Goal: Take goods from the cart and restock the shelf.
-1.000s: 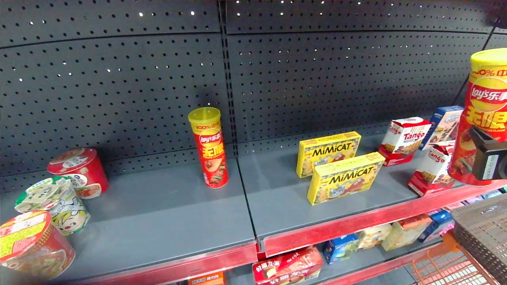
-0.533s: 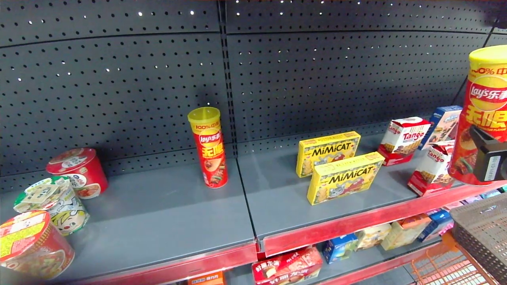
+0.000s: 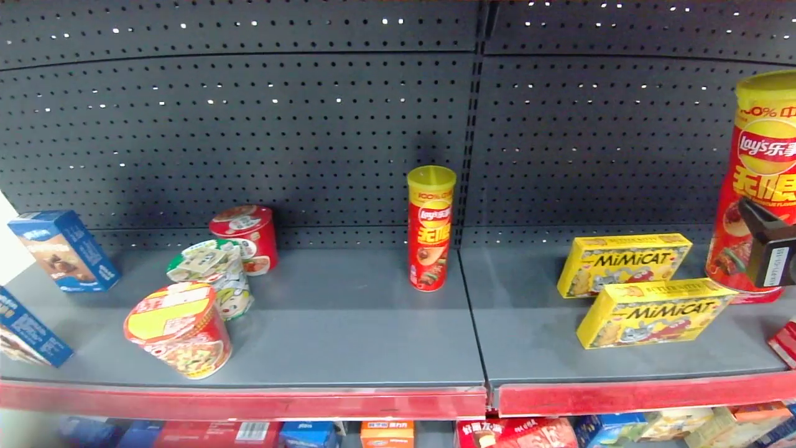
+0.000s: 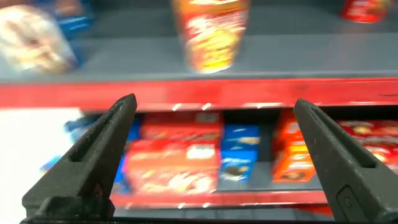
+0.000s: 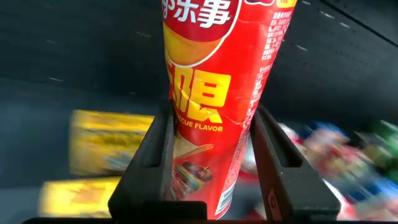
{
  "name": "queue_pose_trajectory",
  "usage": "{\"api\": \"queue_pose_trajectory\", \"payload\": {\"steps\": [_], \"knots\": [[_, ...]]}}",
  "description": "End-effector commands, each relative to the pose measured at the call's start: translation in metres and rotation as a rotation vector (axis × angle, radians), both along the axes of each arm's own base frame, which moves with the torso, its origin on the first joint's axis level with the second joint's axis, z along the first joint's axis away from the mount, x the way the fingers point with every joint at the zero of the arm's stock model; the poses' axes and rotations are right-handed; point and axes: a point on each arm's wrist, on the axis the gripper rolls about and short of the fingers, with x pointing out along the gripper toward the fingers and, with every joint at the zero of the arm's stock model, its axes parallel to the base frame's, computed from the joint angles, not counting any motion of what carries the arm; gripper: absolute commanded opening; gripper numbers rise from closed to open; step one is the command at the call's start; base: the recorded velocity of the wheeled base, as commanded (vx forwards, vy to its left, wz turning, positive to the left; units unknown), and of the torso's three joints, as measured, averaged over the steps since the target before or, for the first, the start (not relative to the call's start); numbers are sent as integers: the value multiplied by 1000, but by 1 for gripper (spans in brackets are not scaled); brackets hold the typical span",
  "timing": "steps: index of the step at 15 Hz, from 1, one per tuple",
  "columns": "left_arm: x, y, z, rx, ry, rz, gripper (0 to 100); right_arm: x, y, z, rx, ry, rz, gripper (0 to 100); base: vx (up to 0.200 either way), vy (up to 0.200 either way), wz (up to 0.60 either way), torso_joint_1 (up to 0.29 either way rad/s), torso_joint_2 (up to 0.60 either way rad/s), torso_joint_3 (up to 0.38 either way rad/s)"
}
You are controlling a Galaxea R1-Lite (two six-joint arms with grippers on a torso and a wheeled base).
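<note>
**A:** Jaws first, left side?

**B:** Left gripper (image 4: 214, 102) has them wide apart with nothing between. It is low in front of the shelf (image 3: 348, 336), facing the red front strip (image 3: 249, 403). The packed lower-shelf goods (image 3: 385, 432) sit behind it.

**A:** OK, now the shelf, from the left.

**B:** Two blue boxes at the left end. The rear blue box (image 3: 65, 251) is tilted near the pegboard back (image 3: 280, 124), and the front blue box (image 3: 28, 330) is at the edge, partly cut off. Then three noodle cups close together. The front red bowl (image 3: 179, 328) leans near the strip, and the green-white cup (image 3: 211, 277) is tipped just behind it. The back red cup (image 3: 245, 236) is by the pegboard.

**A:** Middle?

**B:** The standing chips can (image 3: 430, 227) is upright and alone, next to the seam between the two bays and well apart from the cups.

**A:** Right bay?

**B:** Two yellow boxes stand on their long edges. The rear yellow box (image 3: 622, 264) and the front yellow box (image 3: 653, 311) sit one behind the other, just about touching.

**A:** Right jaws?

**B:** Right gripper (image 5: 214, 118) has them clamped on the held chips can (image 3: 762, 180), gripping the lower half. The can is upright at the far right, past the yellow boxes and in front of the pegboard. Can't tell if its base touches the shelf.
</note>
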Motion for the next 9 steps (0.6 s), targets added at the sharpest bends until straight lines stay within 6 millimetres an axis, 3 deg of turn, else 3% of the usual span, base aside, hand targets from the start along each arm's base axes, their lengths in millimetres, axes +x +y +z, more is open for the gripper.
{"api": "queue_pose_trajectory", "payload": {"steps": [1, 9], "knots": [[0, 0, 0, 0, 1, 1, 100, -2, -1, 0, 2, -3, -1, 0, 0, 0, 0, 0, 0, 0], [0, 0, 0, 0, 1, 1, 100, -5, -3, 0, 4, -6, -1, 0, 0, 0, 0, 0, 0, 0]]}}
